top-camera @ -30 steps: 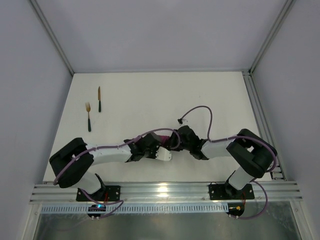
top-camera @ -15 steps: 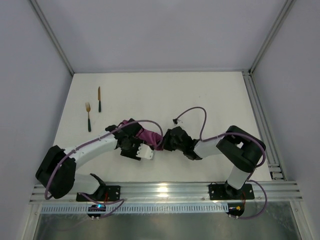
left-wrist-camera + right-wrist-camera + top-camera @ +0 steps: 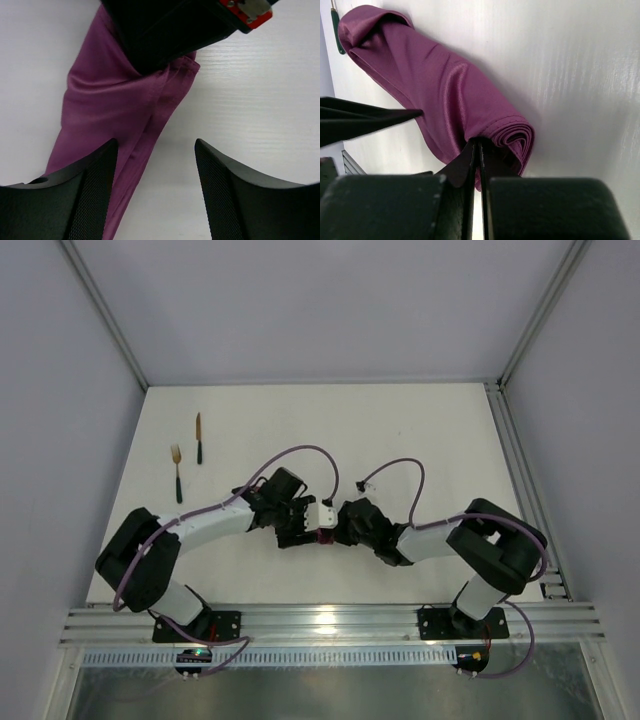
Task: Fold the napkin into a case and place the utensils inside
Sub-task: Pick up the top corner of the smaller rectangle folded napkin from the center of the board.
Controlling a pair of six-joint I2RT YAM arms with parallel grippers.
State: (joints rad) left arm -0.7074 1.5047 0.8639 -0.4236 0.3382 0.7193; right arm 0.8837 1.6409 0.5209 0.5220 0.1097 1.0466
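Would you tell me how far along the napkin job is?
Done: little; the napkin is a loosely rolled bundle, not yet folded flat. In hand: the right end effector is shut on its rolled end, while the left end effector hangs open above it. Left: finish the folding, then tuck in the fork and knife, lying on the table.

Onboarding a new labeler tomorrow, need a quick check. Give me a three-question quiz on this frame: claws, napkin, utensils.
1. True or false: the left claw is clamped on the napkin.
2. Which one pinches the napkin's rolled end? A) left claw B) right claw C) neither
3. Fill in: the fork and knife lie on the table near its far ____ corner, apart from the napkin.
Key: 1 false, its jaws stand open over the napkin. 2 B. 3 left.
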